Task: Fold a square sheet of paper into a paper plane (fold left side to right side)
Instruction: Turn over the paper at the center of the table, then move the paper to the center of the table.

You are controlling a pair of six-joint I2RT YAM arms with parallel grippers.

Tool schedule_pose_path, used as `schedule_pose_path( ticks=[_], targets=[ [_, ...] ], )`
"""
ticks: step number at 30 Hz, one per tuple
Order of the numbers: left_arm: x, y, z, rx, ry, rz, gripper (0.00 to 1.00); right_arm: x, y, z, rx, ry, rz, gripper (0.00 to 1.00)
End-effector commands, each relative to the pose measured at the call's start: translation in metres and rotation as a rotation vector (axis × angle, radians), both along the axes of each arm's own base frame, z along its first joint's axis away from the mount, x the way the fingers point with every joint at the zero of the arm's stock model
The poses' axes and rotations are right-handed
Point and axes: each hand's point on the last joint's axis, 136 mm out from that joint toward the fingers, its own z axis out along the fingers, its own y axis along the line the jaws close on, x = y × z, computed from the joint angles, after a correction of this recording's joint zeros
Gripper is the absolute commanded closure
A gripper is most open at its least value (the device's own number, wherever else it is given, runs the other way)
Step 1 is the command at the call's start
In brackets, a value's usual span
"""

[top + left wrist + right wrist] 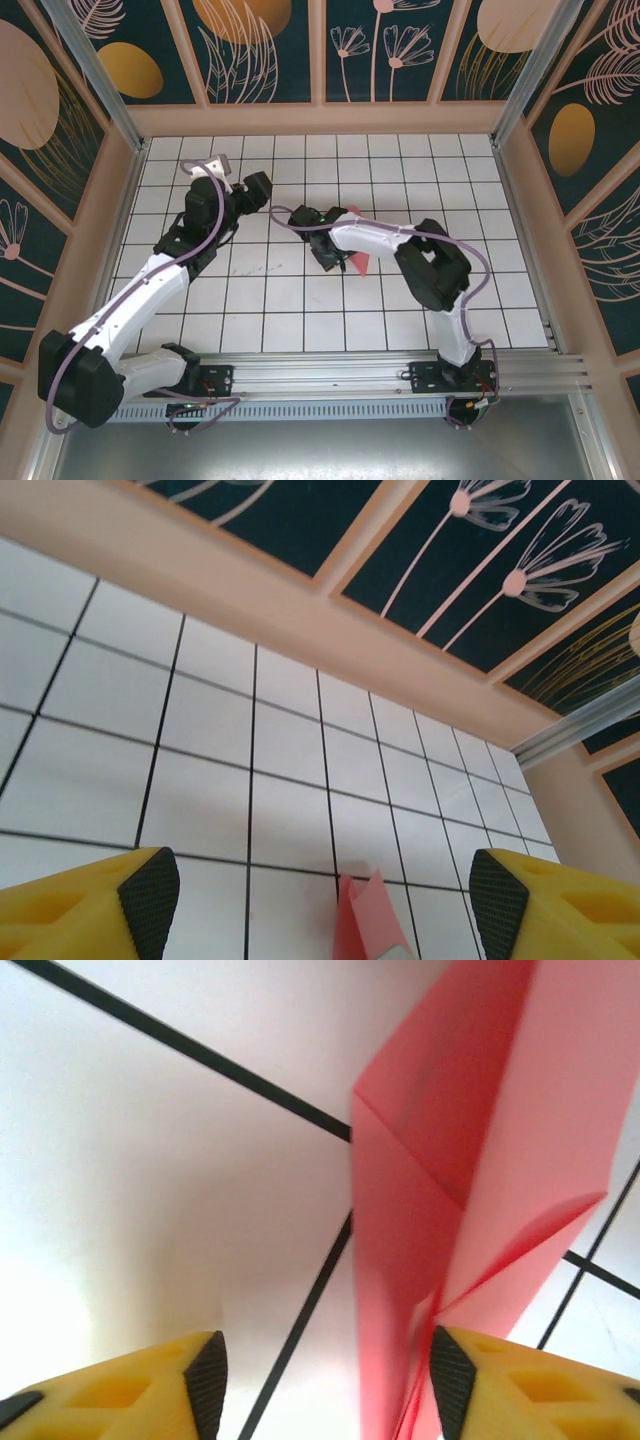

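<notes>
Sits folded mid-table as a paper plane [470,1160], long crease running straight away from the right gripper [320,1370], just beside one pad. Jaws there spread, clasping nothing. Lies farther from the left gripper [323,892], likewise agape and empty.

White gridded tabletop [290,300], dark floral wall panels [380,50], pale wooden frame [320,118]

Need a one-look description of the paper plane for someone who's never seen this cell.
Start at the white grid table ringed by floral panels; the right arm reaches left across its middle. The paper plane pokes out from under that forearm, right at the open right pincer. It's the sole pink-red thing there: thin creased paper folded to a point, amid white tiles and black-and-white arms.
</notes>
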Motion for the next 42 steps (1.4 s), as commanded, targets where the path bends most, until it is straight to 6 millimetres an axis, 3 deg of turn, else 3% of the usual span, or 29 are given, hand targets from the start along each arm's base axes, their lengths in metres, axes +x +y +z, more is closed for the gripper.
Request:
schedule_pose_path(
  ticks=[1,5,12,16,22,31,34,36,42],
  targets=[
    [0.001,-0.012,-0.032,-0.067,0.093,-0.039,0.21,0.003,0.015,0.044,0.256,-0.029,-0.035,0.35],
    [0.008,-0.032,-0.065,-0.102,0.168,-0.108,0.23,0.011,-0.006,0.071,0.385,-0.091,-0.105,0.28],
    [0.015,-0.105,-0.115,-0.199,0.287,-0.331,0.25,0.034,-0.067,0.105,0.777,-0.218,-0.285,0.2],
    [0.022,-0.144,-0.144,-0.234,0.349,-0.412,0.25,0.039,-0.096,0.11,0.964,-0.246,-0.366,0.13],
    [0.04,-0.188,-0.162,-0.237,0.382,-0.487,0.25,0.036,-0.118,0.107,1.123,-0.234,-0.415,0.01],
    [0.06,-0.205,-0.204,-0.224,0.455,-0.493,0.34,0.032,-0.124,0.1,1.126,-0.209,-0.408,0.01],
    [0.059,-0.212,-0.207,-0.252,0.454,-0.524,0.48,0.033,-0.125,0.101,1.121,-0.212,-0.399,0.01],
    [0.058,-0.213,-0.204,-0.259,0.433,-0.544,0.61,0.033,-0.123,0.101,1.125,-0.208,-0.382,0.01],
    [0.053,-0.191,-0.194,-0.258,0.365,-0.577,0.92,0.037,-0.109,0.1,1.16,-0.163,-0.291,0.05]
  ],
)
